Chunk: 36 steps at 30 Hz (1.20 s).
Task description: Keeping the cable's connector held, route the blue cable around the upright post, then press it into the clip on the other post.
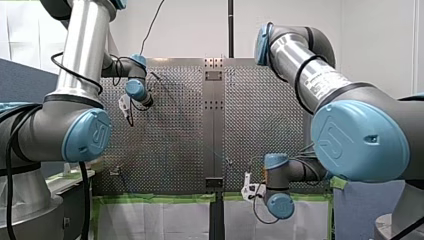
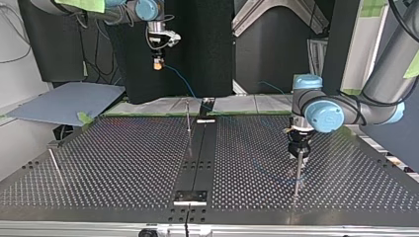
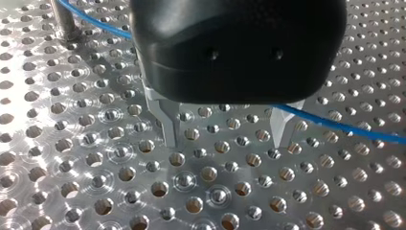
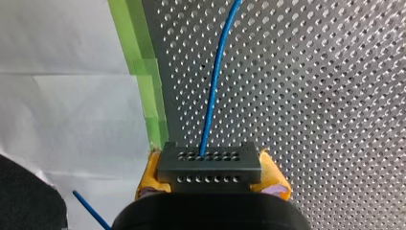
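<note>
My right gripper (image 4: 210, 189) has its yellow pads shut on the dark grey connector (image 4: 209, 167). The blue cable (image 4: 214, 91) leaves the connector and runs out over the perforated table. In the top view my right gripper (image 2: 158, 63) hangs high at the back left, and the cable (image 2: 180, 79) drops from it toward the thin centre post (image 2: 188, 118). My left gripper (image 3: 225, 139) stands open just over the plate with nothing between its metal fingers (image 3: 167, 127). The cable (image 3: 354, 130) crosses behind them, coming from a post (image 3: 64, 21). In the top view my left gripper (image 2: 299, 153) sits right at the top of an upright post (image 2: 297, 175).
A third thin post (image 2: 54, 165) leans at the top view's left edge. A dark central rail (image 2: 200, 148) with a bracket (image 2: 190, 197) runs down the plate's middle. Green tape (image 4: 143, 72) marks the table edge beside white sheeting. A grey board (image 2: 64, 101) lies beyond the plate's back left.
</note>
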Available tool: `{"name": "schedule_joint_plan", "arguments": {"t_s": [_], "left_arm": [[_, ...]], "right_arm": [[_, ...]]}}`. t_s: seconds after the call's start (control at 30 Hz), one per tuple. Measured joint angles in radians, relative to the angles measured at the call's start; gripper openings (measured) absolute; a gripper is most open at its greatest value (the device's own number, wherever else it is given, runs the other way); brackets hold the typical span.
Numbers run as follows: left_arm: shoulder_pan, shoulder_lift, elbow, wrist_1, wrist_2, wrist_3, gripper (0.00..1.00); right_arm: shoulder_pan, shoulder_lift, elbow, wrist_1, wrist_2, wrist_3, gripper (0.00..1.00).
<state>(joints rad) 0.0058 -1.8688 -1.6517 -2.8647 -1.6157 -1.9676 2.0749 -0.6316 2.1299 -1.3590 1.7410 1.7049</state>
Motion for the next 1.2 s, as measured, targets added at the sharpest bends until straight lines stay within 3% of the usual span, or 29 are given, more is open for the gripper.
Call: {"name": "schedule_joint_plan", "arguments": {"t_s": [0.17, 0.23, 0.57, 0.7, 0.93, 1.2], "left_arm": [[-0.005, 0.000, 0.000, -0.013, -0.026, -0.030, 1.00], [-0.008, 0.000, 0.000, -0.026, -0.043, -0.046, 1.00], [-0.009, 0.001, 0.000, -0.099, -0.061, -0.139, 1.00], [-0.006, 0.001, 0.000, -0.116, -0.055, -0.174, 1.00], [0.000, 0.001, -0.005, -0.121, 0.000, -0.244, 1.00], [0.012, 0.002, -0.062, -0.064, 0.052, -0.323, 1.00]], "right_arm": [[-0.048, 0.000, 0.007, -0.010, -0.049, -0.030, 0.00], [-0.058, 0.000, 0.007, -0.013, -0.067, -0.036, 0.00], [-0.060, 0.000, 0.007, -0.016, -0.174, -0.049, 0.00], [-0.057, 0.000, 0.007, -0.017, -0.188, -0.054, 0.00], [-0.051, 0.000, 0.007, -0.021, -0.191, -0.058, 0.00], [-0.045, 0.000, 0.007, -0.022, -0.192, -0.066, 0.00]]}}
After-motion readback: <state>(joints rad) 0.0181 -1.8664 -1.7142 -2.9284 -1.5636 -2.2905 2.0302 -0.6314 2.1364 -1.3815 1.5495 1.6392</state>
